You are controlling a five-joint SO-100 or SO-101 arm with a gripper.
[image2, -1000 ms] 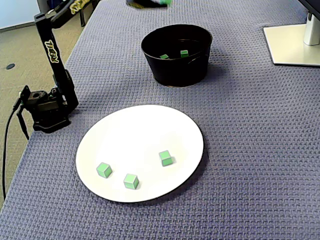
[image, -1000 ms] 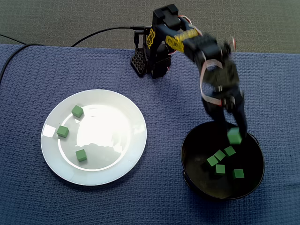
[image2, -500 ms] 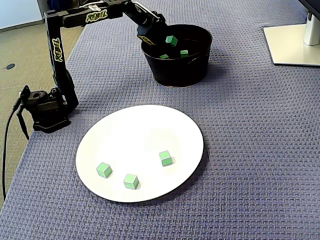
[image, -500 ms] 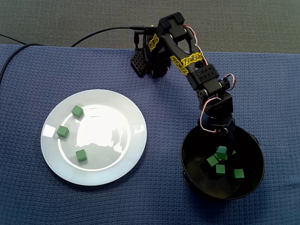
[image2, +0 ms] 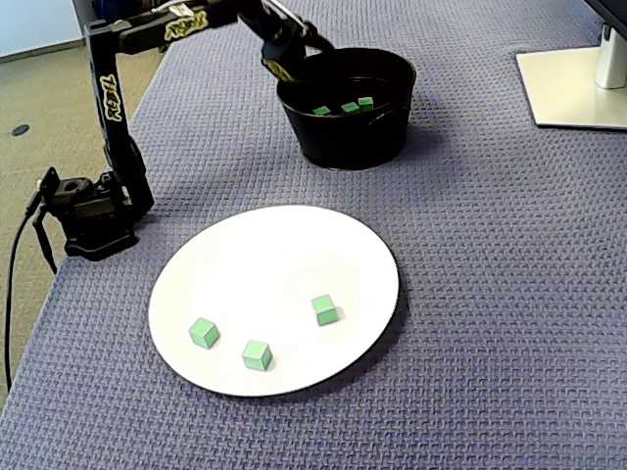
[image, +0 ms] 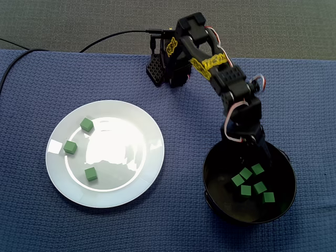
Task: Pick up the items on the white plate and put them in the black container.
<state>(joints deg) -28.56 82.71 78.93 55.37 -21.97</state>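
Three green cubes lie on the left part of the white plate; the other fixed view shows the same cubes on the near part of the plate. The black container holds several green cubes. Three of those cubes show inside the container from the side. My gripper hangs just over the container's far rim, open, with nothing between its fingers. In the side view the gripper is at the container's left rim.
The arm's base stands at the blue mat's edge, its cable trailing off the table. A white monitor stand sits at the right beyond the container. A small white patch marks the plate's left rim.
One second ago a green cube was in my gripper above the container. It now lies inside with the others, and the gripper has pulled back toward the rim.
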